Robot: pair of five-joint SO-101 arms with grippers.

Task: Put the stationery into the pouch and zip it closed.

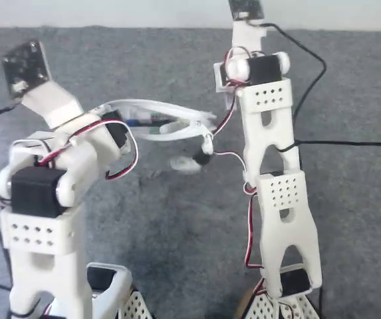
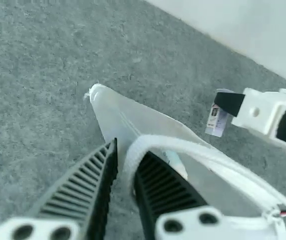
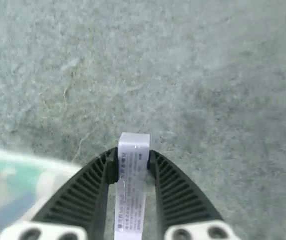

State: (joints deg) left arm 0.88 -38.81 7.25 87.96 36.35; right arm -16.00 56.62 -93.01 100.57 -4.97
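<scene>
1. While the pouch (image 1: 151, 114) is held by the left arm over the grey carpet (image 1: 177, 232), its white zip edge is pinched by the left gripper (image 2: 128, 150). The ribbed black fingers (image 2: 100, 175) are pressed onto that edge from both sides.
2. Beside the pouch, a small white block (image 3: 133, 165) is clamped by the right gripper (image 3: 133, 152). The jaws are closed tight on it, and the block's end is left sticking out just past the tips.
3. In the high view the two white zip edges are seen bowed apart, so the mouth is shown open rather than zipped.
4. Stationery (image 1: 143, 120) is seen through the translucent wall of the pouch, lying lengthwise inside it (blue and red pieces; what each one is cannot be told).
5. A corner of the pouch is caught beside the right gripper's fingers in the right wrist view, with blurred green and blue shapes inside.
6. A small whitish object (image 1: 185, 163) is seen just below the pouch; what it is cannot be told.
</scene>
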